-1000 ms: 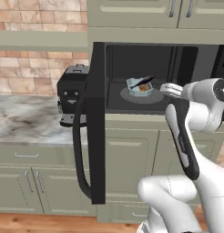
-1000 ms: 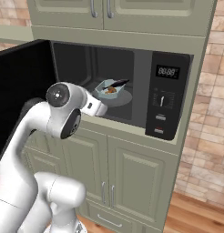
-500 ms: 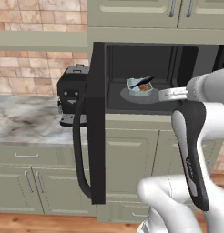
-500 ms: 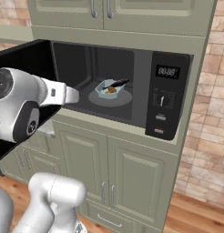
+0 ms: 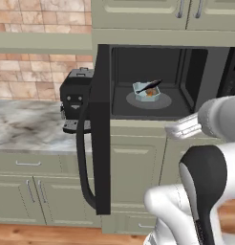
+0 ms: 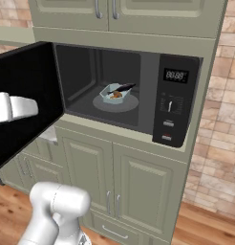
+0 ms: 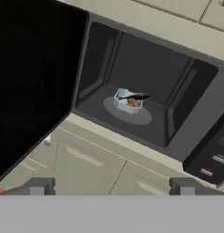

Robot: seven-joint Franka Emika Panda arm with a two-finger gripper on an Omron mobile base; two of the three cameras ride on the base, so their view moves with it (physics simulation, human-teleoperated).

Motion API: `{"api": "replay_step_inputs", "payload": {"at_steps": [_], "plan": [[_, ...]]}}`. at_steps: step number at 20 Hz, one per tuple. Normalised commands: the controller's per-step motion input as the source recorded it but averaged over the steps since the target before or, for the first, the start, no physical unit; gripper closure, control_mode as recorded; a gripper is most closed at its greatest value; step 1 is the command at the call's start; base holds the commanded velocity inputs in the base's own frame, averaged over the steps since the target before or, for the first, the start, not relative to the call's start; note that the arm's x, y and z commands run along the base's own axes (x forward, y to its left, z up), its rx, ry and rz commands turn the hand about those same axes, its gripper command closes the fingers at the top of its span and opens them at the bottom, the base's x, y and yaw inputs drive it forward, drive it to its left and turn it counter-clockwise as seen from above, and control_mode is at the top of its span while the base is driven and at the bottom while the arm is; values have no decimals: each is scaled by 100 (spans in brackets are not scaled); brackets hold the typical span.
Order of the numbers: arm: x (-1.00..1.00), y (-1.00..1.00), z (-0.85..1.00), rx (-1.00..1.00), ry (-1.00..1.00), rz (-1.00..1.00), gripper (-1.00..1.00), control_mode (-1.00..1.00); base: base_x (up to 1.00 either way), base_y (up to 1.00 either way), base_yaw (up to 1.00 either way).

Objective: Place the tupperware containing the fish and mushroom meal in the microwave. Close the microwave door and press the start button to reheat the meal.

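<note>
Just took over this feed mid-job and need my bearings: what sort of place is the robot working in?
A home-style kitchen, rendered. A built-in microwave sits among pale green cabinets, a black coffee machine stands on a marble counter, and brick tiles back the wall.

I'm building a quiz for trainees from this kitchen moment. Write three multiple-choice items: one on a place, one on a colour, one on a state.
1. Where is the small pale-blue translucent tupperware?
A. on the marble counter
B. on the round glass turntable inside the microwave
C. in the gripper

2. What colour is the microwave door?
A. black
B. white
C. green

3. How does the door stand?
A. shut
B. swung open
C. removed

Key: B, the tupperware sits on the turntable in the wide black microwave; A, the tall door panel is black; B, it stands out from the open cavity.
</note>
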Motion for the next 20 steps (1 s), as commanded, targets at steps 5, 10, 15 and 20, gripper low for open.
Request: {"api": "replay_step_inputs", "payload": {"at_steps": [5, 10, 15, 20], "plan": [[-81, 52, 7, -20, 1, 0, -100, -100, 0, 0, 0], [-53, 72, 10, -25, 9, 0, -100, -100, 0, 0, 0], [-36, 95, 4, -32, 8, 0, -100, -100, 0, 0, 0], [-3, 100, 0, -35, 3, -1, -100, -100, 0, 0, 0]]}}
